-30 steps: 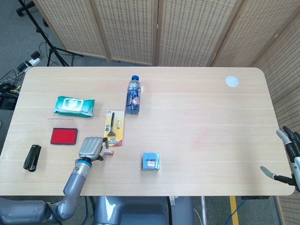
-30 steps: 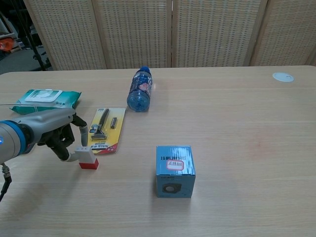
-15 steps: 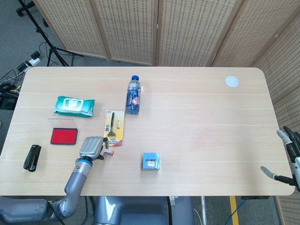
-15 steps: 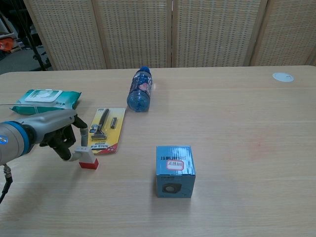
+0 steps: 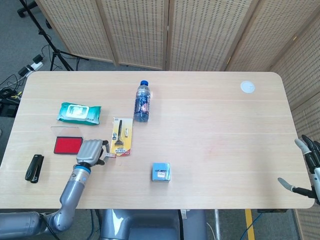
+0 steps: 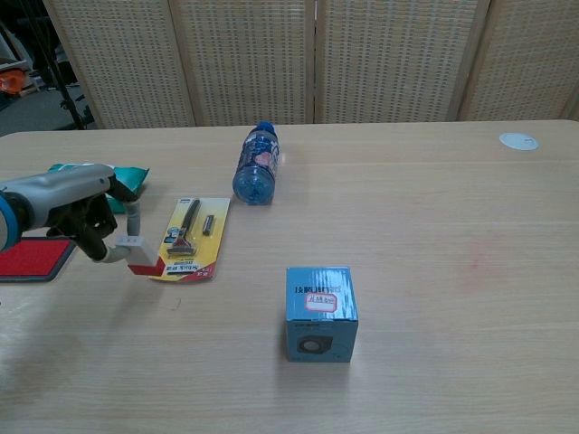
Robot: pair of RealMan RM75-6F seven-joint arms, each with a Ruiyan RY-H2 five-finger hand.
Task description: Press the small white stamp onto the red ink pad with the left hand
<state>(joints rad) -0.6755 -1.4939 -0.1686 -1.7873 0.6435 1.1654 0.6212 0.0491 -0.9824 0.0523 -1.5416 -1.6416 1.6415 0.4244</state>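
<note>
Chest view: small white stamp (image 6: 136, 253) with its red base pinched in the left hand (image 6: 83, 213), lifted off the wood, tilted, hanging over the near edge of the yellow razor card (image 6: 189, 239). Fingers curled round the white body, nothing else in the grip. Red ink pad (image 6: 32, 256) lying flat at about 9 o'clock from the stamp, near but apart; in the head view the same pad (image 5: 68, 145) just beside the left hand (image 5: 90, 152) at 10 o'clock. Judged step: carrying, mid-transfer, pressing not yet done. Next move probably calls for a short travel toward 9 o'clock, levelling the stamp so the red face points down, then a straight push into the pad. Farther out: wipes pack (image 5: 78, 112) at 12 o'clock of the pad, water bottle (image 5: 142, 102) on its side, blue box (image 5: 160, 172) at 3 o'clock, black clip (image 5: 34, 167) at the table's left edge. Right hand (image 5: 310, 160) far off at the right rim, fingers spread, holding nothing.
</note>
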